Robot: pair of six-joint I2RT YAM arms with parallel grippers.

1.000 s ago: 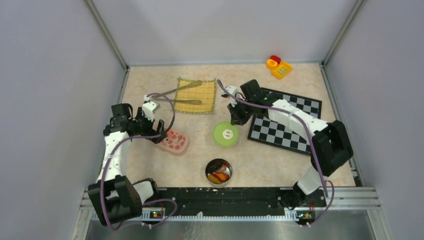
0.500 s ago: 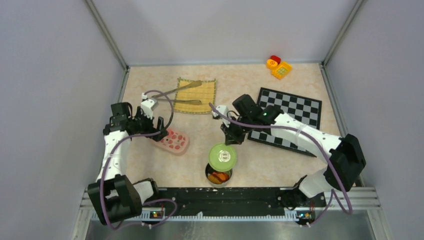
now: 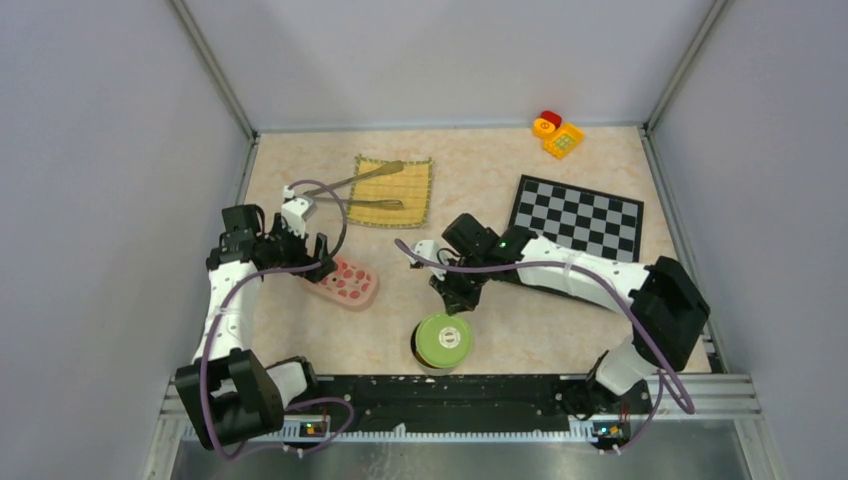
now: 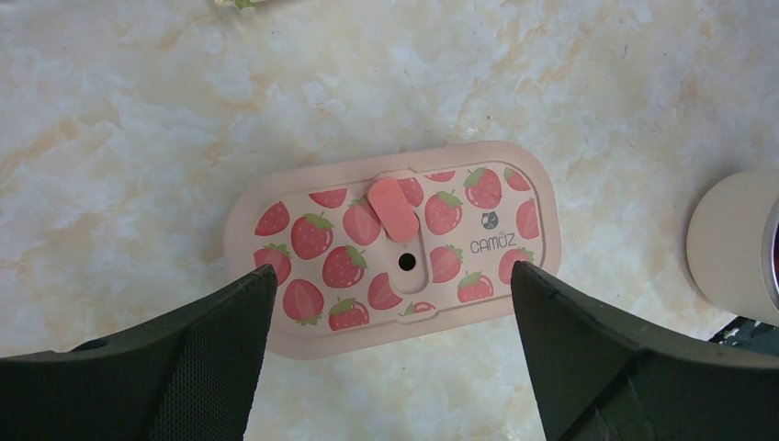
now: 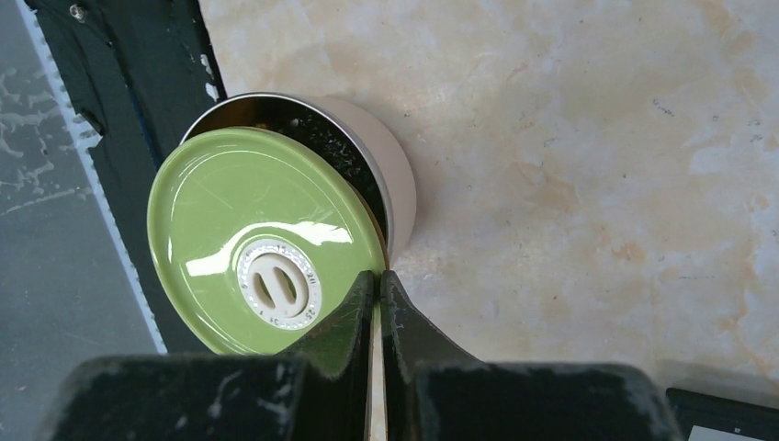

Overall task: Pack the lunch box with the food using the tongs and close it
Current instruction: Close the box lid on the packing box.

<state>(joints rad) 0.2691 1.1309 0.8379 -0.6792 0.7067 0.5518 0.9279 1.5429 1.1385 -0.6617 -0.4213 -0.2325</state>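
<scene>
The round metal lunch box (image 3: 416, 352) (image 5: 400, 188) stands near the table's front edge. A green lid (image 3: 443, 340) (image 5: 248, 230) lies tilted over its mouth, and my right gripper (image 3: 452, 303) (image 5: 378, 276) is shut on the lid's rim. The food inside the box is partly hidden under the lid. The gold-coloured tongs (image 3: 368, 178) rest on the yellow mat (image 3: 412, 190) at the back. My left gripper (image 3: 321, 260) (image 4: 393, 271) hangs open just above a pink strawberry-print lid (image 3: 350, 284) (image 4: 395, 239), with its fingers (image 4: 220, 340) on either side and not touching.
A black-and-white checkerboard (image 3: 578, 215) lies at the right. Red, yellow and orange toy blocks (image 3: 557, 132) sit in the far right corner. The black base rail (image 5: 138, 83) runs right beside the lunch box.
My right arm has carried the green lid from mid-table toward the front edge and over the lunch box, partly covering the food. The left arm has stayed put.
</scene>
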